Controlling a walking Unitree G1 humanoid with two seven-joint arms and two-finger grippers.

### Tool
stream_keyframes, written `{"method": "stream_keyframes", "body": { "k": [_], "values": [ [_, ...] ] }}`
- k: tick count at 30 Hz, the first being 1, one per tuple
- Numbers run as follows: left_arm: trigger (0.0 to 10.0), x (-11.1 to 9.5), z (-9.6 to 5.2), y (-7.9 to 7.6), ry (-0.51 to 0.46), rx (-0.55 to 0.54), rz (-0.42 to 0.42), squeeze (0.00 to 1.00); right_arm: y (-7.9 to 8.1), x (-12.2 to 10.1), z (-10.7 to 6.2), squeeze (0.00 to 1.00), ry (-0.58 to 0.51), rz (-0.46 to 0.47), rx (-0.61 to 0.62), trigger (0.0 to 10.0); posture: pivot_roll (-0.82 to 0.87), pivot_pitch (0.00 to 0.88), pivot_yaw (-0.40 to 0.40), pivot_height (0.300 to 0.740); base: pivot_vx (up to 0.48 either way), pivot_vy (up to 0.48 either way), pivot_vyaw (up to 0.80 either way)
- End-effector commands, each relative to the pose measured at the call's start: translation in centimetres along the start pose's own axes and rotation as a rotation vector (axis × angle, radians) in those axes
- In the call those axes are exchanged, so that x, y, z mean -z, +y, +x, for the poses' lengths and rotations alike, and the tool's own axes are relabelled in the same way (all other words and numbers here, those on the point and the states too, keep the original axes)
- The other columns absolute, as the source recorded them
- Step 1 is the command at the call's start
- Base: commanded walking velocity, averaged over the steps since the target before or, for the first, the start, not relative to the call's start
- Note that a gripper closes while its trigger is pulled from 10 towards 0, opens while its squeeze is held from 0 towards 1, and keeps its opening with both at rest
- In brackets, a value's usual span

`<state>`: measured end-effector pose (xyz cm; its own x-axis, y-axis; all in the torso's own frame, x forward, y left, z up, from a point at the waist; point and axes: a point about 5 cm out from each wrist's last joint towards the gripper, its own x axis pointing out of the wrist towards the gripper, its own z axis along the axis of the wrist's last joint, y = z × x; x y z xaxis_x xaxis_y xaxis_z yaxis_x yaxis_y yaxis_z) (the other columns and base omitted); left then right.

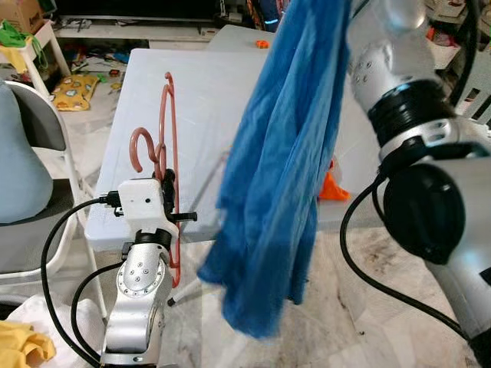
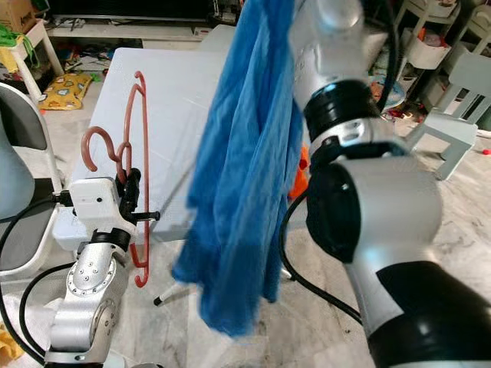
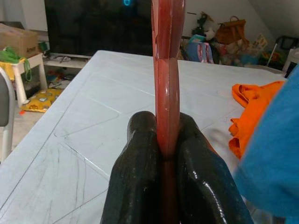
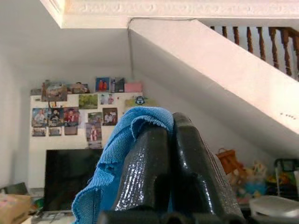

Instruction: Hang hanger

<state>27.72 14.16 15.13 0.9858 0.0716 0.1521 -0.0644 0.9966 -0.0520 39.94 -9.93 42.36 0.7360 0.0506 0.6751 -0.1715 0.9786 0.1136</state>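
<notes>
A reddish-brown plastic hanger [image 1: 170,146] stands upright in front of the white table [image 1: 199,92], hook to the left. My left gripper [image 1: 167,192] is shut on its neck; the left wrist view shows the hanger [image 3: 167,93] pinched between both black fingers [image 3: 140,168]. A blue cloth [image 1: 284,161] hangs in long folds from above, just right of the hanger. My right arm [image 1: 414,138] reaches up out of the eye views. In the right wrist view my right gripper [image 4: 170,135] is shut on the top of the blue cloth [image 4: 117,158].
An orange garment [image 3: 247,107] lies on the table's right side, partly behind the blue cloth. A grey folding chair [image 1: 31,161] stands at the left. A yellow cloth [image 1: 23,341] lies on the floor by my left arm. Toys and furniture crowd the far side.
</notes>
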Motion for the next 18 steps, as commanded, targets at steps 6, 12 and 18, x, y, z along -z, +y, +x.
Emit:
{"method": "stream_keyframes", "body": {
  "k": [6, 12, 18],
  "values": [
    [10.0, 0.9, -0.6, -0.1, 0.036, -0.017, 0.016, 0.0, 3.3, 10.2, -6.8, 0.0, 0.317, 0.01, -0.233, 0.0, 0.19, 0.098, -0.145, 0.74, 0.0, 0.0, 0.0],
    [10.0, 1.0, -0.6, -0.4, 0.044, -0.009, 0.011, 0.0, 5.3, 14.6, -12.0, 0.0, 0.472, 0.036, -0.447, 0.0, 0.17, 0.106, -0.135, 0.74, 0.0, 0.0, 0.0],
    [10.0, 1.1, -0.5, -0.7, 0.048, 0.005, 0.01, 0.0, 5.2, 16.1, -14.3, 0.0, 0.557, 0.039, -0.56, 0.9, 0.16, 0.101, -0.127, 0.74, 0.0, 0.0, 0.0]
  ]
}}
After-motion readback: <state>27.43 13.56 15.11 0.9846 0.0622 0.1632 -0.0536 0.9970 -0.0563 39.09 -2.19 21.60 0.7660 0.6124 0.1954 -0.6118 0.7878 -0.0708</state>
